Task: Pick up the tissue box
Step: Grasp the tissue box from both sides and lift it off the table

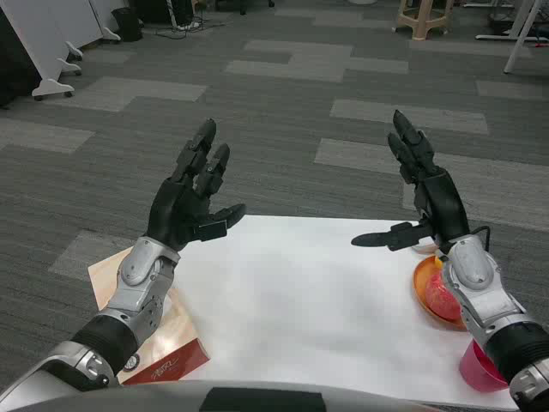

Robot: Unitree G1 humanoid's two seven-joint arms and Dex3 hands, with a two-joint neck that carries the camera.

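Observation:
The tissue box [168, 339], orange-red with a pale top, lies at the table's left edge, partly hidden under my left forearm. My left hand [190, 196] is raised above the table's far left corner, fingers spread, holding nothing. My right hand [422, 193] is raised over the table's right side, fingers apart and thumb pointing inward, also empty. Both hands are well above the box and apart from it.
The white table [300, 300] spans the lower middle. An orange plate [426, 296] with a pink item sits at the right edge, and a pink cup [479, 365] stands near the front right corner. Grey carpet floor lies beyond, with furniture legs far back.

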